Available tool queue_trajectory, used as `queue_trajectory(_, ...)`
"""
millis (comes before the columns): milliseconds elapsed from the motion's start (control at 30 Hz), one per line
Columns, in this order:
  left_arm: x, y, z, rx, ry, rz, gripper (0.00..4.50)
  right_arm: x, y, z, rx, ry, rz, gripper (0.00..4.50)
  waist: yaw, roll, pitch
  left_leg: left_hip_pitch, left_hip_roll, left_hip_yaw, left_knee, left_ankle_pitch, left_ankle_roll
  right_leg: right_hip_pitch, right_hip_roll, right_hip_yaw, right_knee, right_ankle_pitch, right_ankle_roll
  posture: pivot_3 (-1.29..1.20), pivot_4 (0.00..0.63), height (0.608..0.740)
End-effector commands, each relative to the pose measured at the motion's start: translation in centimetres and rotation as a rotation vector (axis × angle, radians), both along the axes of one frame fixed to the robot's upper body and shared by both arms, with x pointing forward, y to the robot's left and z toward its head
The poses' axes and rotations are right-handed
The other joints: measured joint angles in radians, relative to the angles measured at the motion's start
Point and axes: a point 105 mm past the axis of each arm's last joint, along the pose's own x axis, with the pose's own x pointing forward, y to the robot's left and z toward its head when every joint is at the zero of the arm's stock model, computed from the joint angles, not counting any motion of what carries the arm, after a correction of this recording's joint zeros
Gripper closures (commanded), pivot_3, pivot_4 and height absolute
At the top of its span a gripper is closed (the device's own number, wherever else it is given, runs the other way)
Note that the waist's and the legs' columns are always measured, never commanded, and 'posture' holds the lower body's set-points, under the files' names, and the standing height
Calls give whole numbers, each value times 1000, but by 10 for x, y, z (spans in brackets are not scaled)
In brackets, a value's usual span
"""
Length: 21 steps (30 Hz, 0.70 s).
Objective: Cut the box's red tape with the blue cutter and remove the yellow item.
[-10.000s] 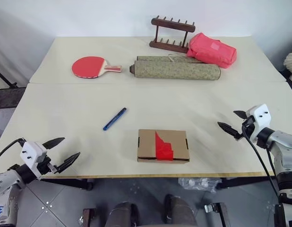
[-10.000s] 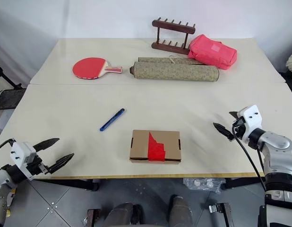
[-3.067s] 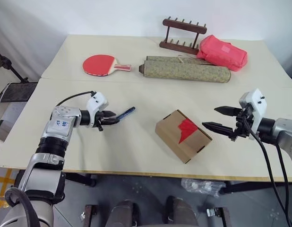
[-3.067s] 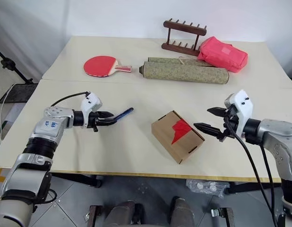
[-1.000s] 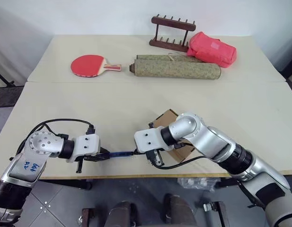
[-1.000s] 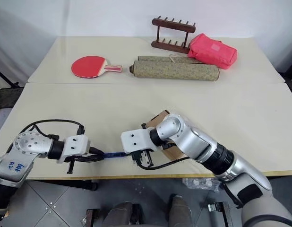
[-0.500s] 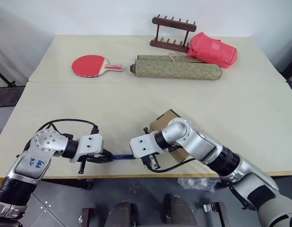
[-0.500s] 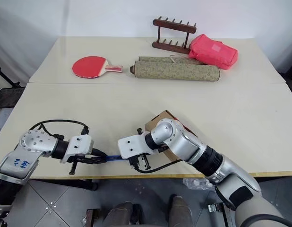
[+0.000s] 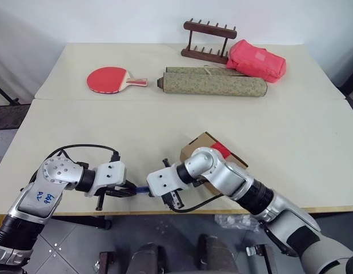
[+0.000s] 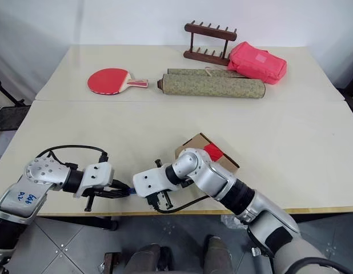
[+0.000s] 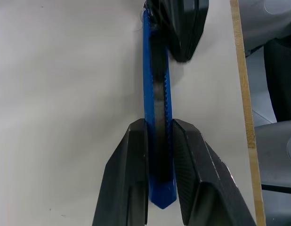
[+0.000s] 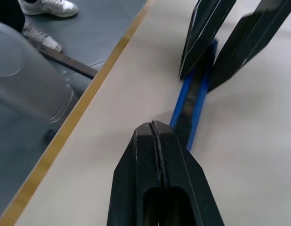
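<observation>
My left gripper is shut on the blue cutter, holding it low over the table near the front edge. From the other side, my right gripper is shut, its tips against the cutter's far end with nothing between them. Behind my right forearm, the brown box lies turned at an angle on the table and is partly covered by the arm. A strip of the red tape shows on its lid. The yellow item is not in sight.
At the back of the table lie a red paddle, a rolled mat, a wooden rack and a pink-red pouch. The table's front edge runs just below both grippers.
My right gripper has slid left and down along the cutter toward the left gripper, so less blue shows between them. The left gripper has held still.
</observation>
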Motion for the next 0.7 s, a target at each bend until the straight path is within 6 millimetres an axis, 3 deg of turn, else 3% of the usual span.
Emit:
queue_trajectory(33, -15, -9, -11, 0, 59, -65, 4092, 9, -8, 19, 23, -55, -20, 4482, 0, 0, 0, 0, 0, 0, 0, 0, 0, 0, 0, 0, 0, 0, 0, 0, 150, 740)
queue_trajectory(700, -20, -15, -16, -6, 65, -69, 4092, 7, 21, 6, 53, -29, 11, 4482, -1, 0, 0, 1, 3, 0, 0, 0, -2, 0, 2, 1, 0, -1, -1, 0, 150, 740)
